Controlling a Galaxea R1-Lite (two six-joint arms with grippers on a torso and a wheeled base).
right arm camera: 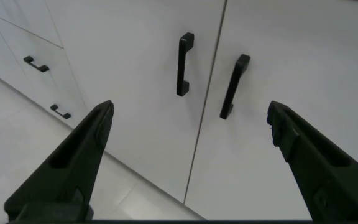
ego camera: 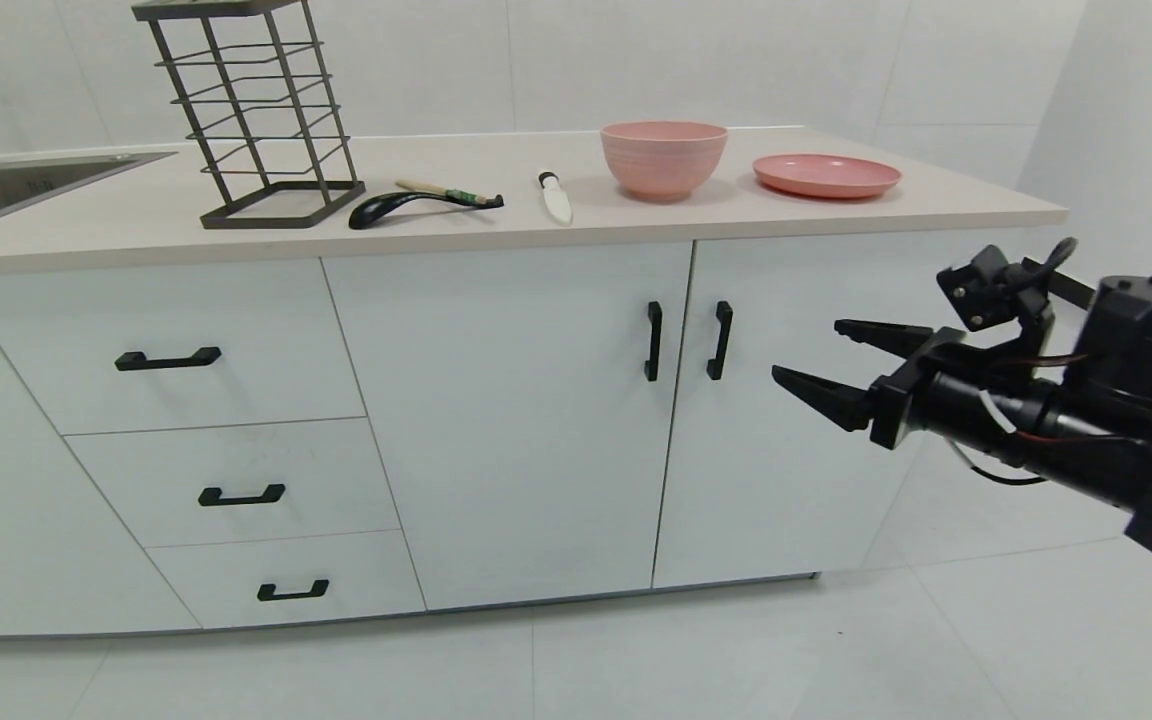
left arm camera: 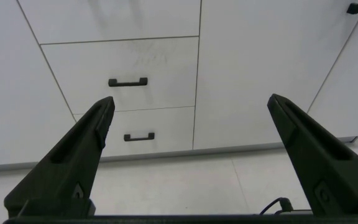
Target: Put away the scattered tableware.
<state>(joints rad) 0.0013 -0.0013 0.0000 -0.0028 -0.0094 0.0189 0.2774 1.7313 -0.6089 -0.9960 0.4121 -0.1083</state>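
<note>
Tableware is all sitting loose on the counter — pink bowl standing upright, pink plate lying flat just beside it toward the right end, white knife lying on the bowl's other side. The black spoon is lying between knife and rack, with a wood-and-green stick touching its handle; can't tell what that one is. The rack is standing near the sink, and I'm judging that nothing is stowed yet. Right claw is hanging spread wide and carrying nothing, well below counter height, pointing at the two door handles. The wrist view is framing both handles between the fingers, so it's probably lining up to open a cabinet door before any pickup. Left claw is also gaping wide with nothing in it, facing the lower drawers near the floor. The counter is running pale beige over white cabinet fronts with black pulls — white tiled wall rising behind, light tiled floor spreading below.
</note>
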